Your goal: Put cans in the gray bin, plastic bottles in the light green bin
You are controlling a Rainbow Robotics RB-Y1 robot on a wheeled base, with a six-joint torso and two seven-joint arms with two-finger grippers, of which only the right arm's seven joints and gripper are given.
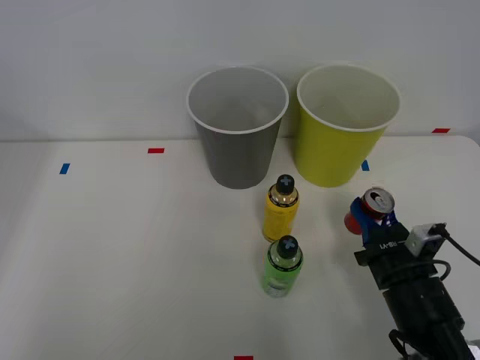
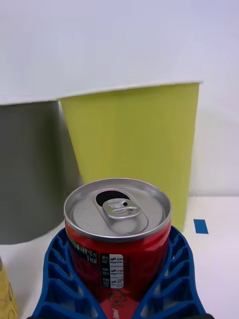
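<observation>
The red can is held above the table, near the light green bin. The right tool is clenched around its body. It looks opened, so probably light and thin-walled; a gentle mid-body hold seems best.

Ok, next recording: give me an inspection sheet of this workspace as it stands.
Surface: white table, with small red and blue tape marks.
Job's things: red can upright between the claw's fingers; yellow bottle and green bottle upright, mid-table; gray bin and light green bin side by side at the back, nothing seen inside.
Clutter: nothing seen.
Grippers: right claw, blue ribbed fingers closed around the can.
Cables: black cable at the wrist.
Surroundings: plain white wall.
</observation>
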